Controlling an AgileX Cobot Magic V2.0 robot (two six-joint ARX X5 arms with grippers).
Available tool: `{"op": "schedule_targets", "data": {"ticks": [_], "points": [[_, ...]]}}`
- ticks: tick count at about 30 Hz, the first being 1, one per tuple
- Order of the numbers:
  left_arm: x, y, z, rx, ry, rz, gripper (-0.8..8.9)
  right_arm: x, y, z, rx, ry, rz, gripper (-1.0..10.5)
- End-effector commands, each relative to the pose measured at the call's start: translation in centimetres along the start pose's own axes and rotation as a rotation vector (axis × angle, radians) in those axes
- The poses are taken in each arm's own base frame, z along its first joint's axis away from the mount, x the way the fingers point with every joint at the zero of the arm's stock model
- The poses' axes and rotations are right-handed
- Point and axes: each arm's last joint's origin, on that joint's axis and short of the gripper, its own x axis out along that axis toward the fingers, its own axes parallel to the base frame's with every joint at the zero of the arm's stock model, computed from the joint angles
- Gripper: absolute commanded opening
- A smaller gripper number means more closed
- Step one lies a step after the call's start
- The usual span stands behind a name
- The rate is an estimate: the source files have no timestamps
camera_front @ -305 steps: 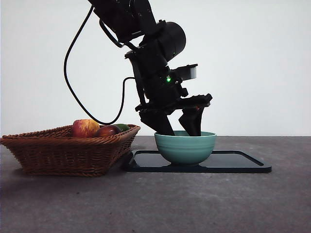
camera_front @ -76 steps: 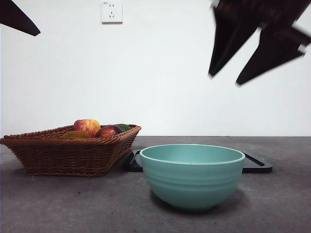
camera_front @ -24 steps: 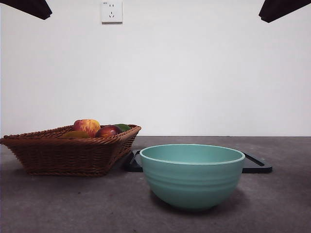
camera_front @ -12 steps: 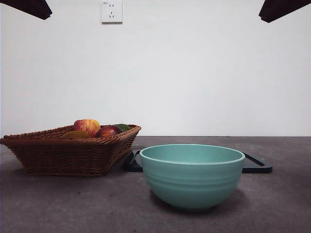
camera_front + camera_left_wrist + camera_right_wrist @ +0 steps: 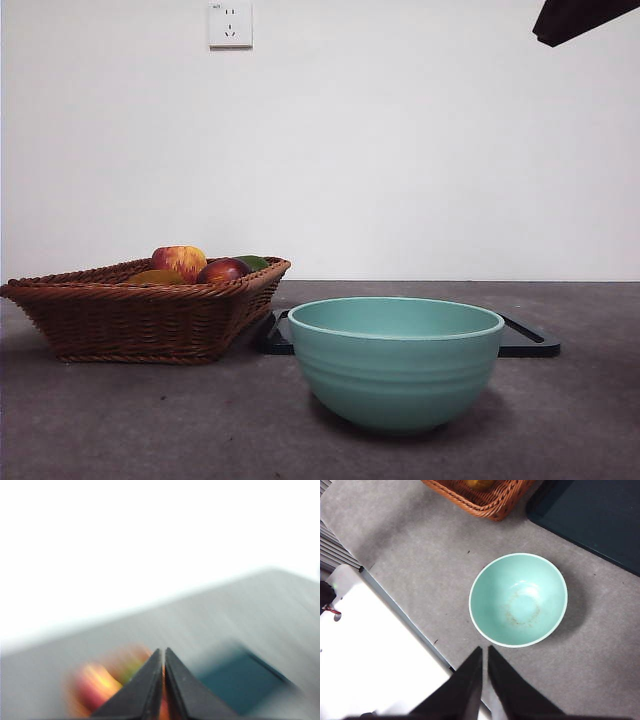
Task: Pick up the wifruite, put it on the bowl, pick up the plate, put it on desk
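The bowl (image 5: 396, 361) is seen empty on the desk (image 5: 150, 420), right of the wicker basket (image 5: 140, 315) of fruit (image 5: 179, 262) and before the black tray (image 5: 528, 340). No writing is legible. Both the left gripper (image 5: 163, 656) and right gripper (image 5: 484, 653) are held closed, empty.

The grey tabletop (image 5: 120, 420) carries a green bowl (image 5: 396, 362) in front, a wicker basket (image 5: 140, 312) and a black tray (image 5: 530, 340) lying behind it

Mint-green bowl (image 5: 396, 362), paler rim, faint ridges. Brown wicker basket (image 5: 140, 313). Glossy black tray (image 5: 600, 517). Mottled grey surface (image 5: 150, 420).
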Motion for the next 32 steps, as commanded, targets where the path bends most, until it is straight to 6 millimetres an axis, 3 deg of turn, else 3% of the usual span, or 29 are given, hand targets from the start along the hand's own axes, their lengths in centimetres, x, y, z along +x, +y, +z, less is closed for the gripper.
{"op": "schedule_targets", "data": {"ticks": [1, 8, 20, 32], "points": [[-1.6, 0.5, -0.8, 0.082, -0.094, 0.161, 0.08, -0.1, 0.3, 0.4, -0.022, -0.013, 0.01, 0.1], [-4.6, 0.5, -6.4, 0.105, -0.156, 0.453, 0.07, -0.1, 0.3, 0.4, -0.022, -0.014, 0.01, 0.1], [-4.6, 0.4, -17.0, 0.034, -0.013, 0.535, 0.07, -0.1, 0.3, 0.4, -0.022, -0.014, 0.01, 0.1], [-4.2, 0.4, -21.7, 0.005, 0.087, 0.544, 0.07, -0.1, 0.3, 0.4, -0.022, -0.014, 0.01, 0.1]]}}
